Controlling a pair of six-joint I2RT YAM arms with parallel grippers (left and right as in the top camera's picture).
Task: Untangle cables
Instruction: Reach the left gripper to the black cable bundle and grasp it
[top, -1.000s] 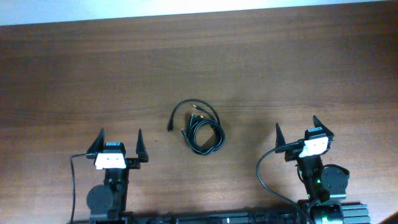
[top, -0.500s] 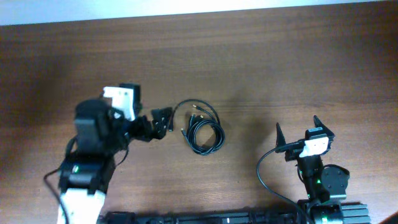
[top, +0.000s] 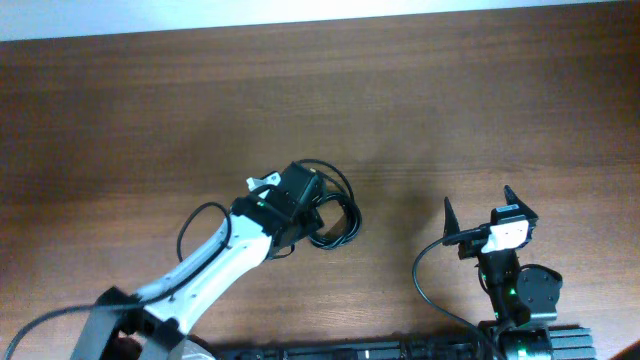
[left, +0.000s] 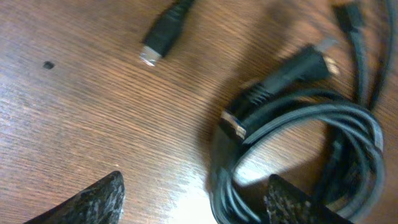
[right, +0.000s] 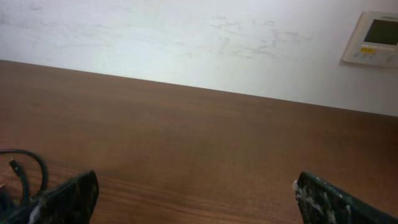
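Directly over the left half of the cables (top: 338, 218), the left arm is hovering with its wrist covering that side of the bundle in the overhead view. The cables are lying as a small coiled knot on the desk (top: 120, 120), with one thin loop arching off the far side of the coil. In the left wrist view the left fingers (left: 93, 199) are closing, still partly open and gripping nothing, with the coil's left edge (left: 292, 130) lying between and just ahead of them. A loose plug (left: 163, 38) is resting apart from the coil, further ahead. That closing is probably meant to catch a strand (a judgement, since no contact is showing yet). The right fingers (top: 449, 214) are standing released and empty, well to the right of the cables, likely waiting until a strand is offered.

Half a second ago the left arm was sitting left of the cables, short of the loose plug; a second ago it was parked nearer the desk's front edge. The right arm and the cables are lying as they did then.
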